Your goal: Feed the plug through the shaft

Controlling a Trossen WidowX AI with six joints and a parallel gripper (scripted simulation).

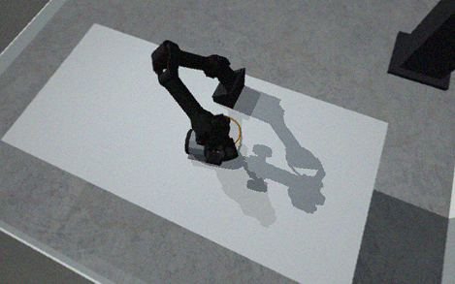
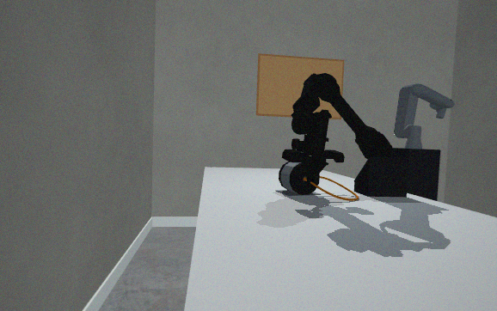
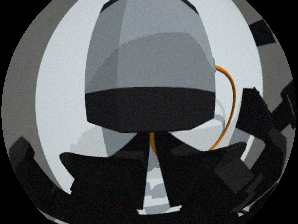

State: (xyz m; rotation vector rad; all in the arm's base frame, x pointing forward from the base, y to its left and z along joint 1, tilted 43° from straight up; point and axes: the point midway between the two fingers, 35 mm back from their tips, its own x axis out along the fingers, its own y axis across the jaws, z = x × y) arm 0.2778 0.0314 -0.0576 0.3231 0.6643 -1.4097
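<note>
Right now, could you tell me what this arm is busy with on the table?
The black arm is bent down over a small grey motor that lies on its side on the white table. Its gripper is shut on the thin orange cable right at the motor's dark end face, apparently feeding it into the hollow shaft. The rest of the cable curves in a loop on the table beside the motor. The plug itself is not visible in any view.
</note>
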